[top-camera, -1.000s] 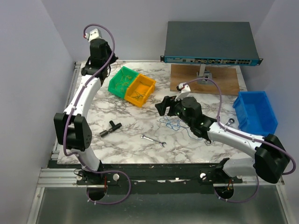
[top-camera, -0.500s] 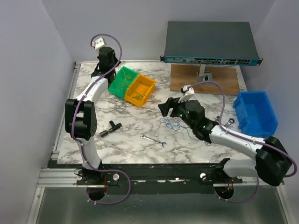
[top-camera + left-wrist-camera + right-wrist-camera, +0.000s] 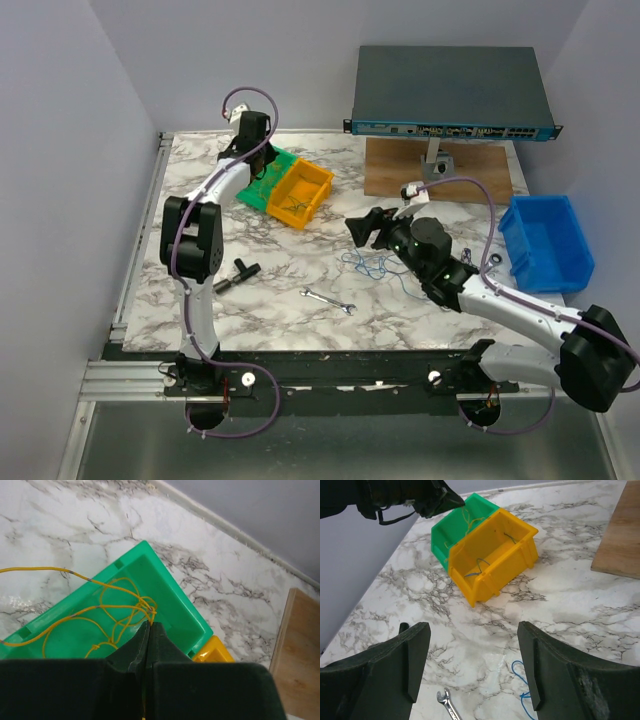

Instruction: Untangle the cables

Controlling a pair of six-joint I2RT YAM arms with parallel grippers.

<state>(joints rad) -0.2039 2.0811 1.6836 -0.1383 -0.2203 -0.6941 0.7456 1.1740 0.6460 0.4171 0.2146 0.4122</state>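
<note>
Pinching a yellow cable [image 3: 148, 609] at their tips, the left fingers [image 3: 156, 640] stand closed over the green bin [image 3: 175, 605]. The cable's loops spread ahead of the tips inside the bin, and one strand runs out past the bin's left rim.

Right fingers [image 3: 547, 665]: spread wide, holding nothing, above the table [image 3: 280, 300].

Blue cable [image 3: 366, 266]: loose tangle on the table, below and between them.

Wrench [image 3: 328, 301]: beneath, nearer the left finger.

Orange bin [image 3: 520, 555]: ahead, touching the green bin.
</note>
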